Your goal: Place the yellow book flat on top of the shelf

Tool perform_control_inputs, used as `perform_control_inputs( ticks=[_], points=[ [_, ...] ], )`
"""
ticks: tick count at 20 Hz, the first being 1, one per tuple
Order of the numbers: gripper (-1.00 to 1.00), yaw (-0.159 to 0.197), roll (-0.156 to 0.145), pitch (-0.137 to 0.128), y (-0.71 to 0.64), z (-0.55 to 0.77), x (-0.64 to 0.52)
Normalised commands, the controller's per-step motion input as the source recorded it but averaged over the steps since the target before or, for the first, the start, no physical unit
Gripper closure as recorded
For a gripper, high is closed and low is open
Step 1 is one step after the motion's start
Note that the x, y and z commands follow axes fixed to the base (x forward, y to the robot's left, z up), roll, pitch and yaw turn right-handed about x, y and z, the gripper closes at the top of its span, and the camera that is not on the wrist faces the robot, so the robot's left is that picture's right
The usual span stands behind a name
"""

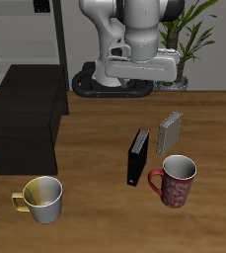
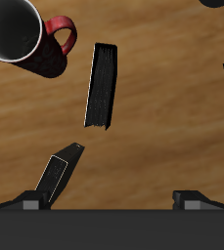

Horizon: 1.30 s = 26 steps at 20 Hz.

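Currently hovering claw (image 2: 112, 198) over counter (image 1: 95, 212), fingers spread, gripping nothing. Yellow book (image 1: 170, 131) standing upright behind red mug (image 1: 175, 181), beside black book (image 1: 137, 156). Shelf (image 1: 26, 124) waiting well apart across counter. Book sitting off claw centre, long axis slanted.

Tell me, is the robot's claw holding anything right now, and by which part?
Nothing is held. The gripper hangs open above the wooden table; the small grey-tan yellow book stands untouched beside the black upright book.

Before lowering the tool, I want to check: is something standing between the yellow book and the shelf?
Yes, something stands between them. The black book stands close beside the yellow book on the side toward the shelf, low on the table.
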Motion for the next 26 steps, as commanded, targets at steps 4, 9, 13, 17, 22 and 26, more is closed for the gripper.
perform_control_inputs(
  ticks=[4, 9, 13, 17, 22, 26],
  points=[
    [-1.00, -0.062, -0.013, 0.010, 0.20, -0.17, -0.06],
    [-1.00, -0.061, 0.013, -0.049, 0.30, -0.20, -0.10],
    [-1.00, -0.014, -0.013, -0.036, 0.36, -0.25, -0.09],
    [-1.00, -0.020, -0.029, -0.017, 0.33, -0.27, -0.06],
    [-1.00, -0.020, -0.011, -0.013, 0.20, -0.19, -0.04],
    [-1.00, -0.034, 0.022, -0.015, 0.26, -0.09, -0.05]
  ],
)
